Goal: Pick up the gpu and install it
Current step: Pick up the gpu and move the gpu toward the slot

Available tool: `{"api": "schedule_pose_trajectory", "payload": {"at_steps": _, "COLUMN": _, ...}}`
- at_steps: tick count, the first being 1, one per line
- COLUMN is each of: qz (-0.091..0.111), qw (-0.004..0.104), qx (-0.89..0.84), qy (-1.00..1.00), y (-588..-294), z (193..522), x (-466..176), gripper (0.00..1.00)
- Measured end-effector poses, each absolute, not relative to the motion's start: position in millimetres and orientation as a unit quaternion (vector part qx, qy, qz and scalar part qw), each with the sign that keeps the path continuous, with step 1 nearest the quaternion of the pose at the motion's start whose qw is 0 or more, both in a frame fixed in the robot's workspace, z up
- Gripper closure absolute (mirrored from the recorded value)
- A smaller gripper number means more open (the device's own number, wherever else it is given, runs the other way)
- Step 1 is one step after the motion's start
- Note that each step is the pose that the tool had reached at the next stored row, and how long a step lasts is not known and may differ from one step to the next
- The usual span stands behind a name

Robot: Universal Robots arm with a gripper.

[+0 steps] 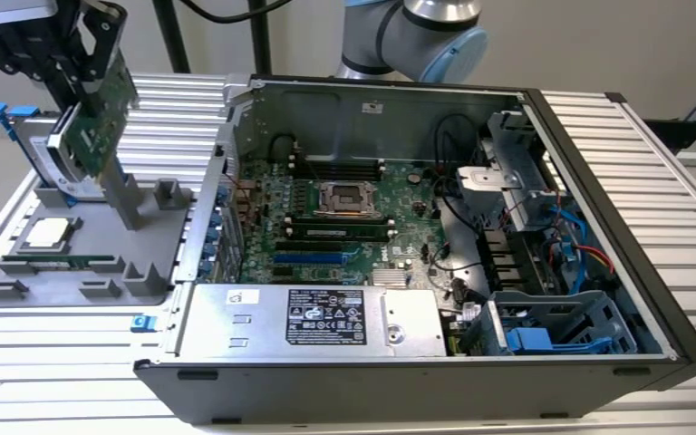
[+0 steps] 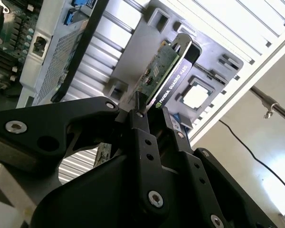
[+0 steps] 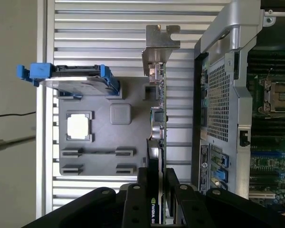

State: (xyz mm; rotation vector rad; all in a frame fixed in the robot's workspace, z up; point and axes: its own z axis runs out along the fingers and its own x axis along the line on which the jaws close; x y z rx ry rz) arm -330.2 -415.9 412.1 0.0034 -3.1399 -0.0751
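Note:
The gpu (image 1: 94,118) hangs tilted at the exterior view's far left, green board facing the camera, over the grey parts holder (image 1: 142,272). My gripper (image 1: 64,54) is shut on its upper edge. The silver bracket end (image 1: 119,195) points to the back, away from the exterior camera. In the second wrist view the gpu (image 2: 168,76) sticks out from my gripper (image 2: 154,114), black shroud on one face. In the first wrist view the gpu (image 3: 157,118) is edge-on in my gripper (image 3: 154,185), bracket (image 3: 159,42) at the far end.
The open computer case (image 1: 590,181) lies to the exterior view's right of the holder, with the motherboard (image 1: 336,217) and a blue slot (image 1: 312,256) inside and a power supply (image 1: 312,317) at the front. The holder also carries a hard drive in a blue frame (image 3: 71,78), a processor (image 1: 48,233) and a memory stick (image 1: 58,261).

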Motion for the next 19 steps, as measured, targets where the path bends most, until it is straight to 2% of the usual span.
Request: {"api": "schedule_pose_trajectory", "payload": {"at_steps": 19, "qz": -0.024, "qw": 0.000, "qx": 0.001, "qy": -1.000, "y": -415.9, "z": 419.5, "x": -329.2, "gripper": 1.00}}
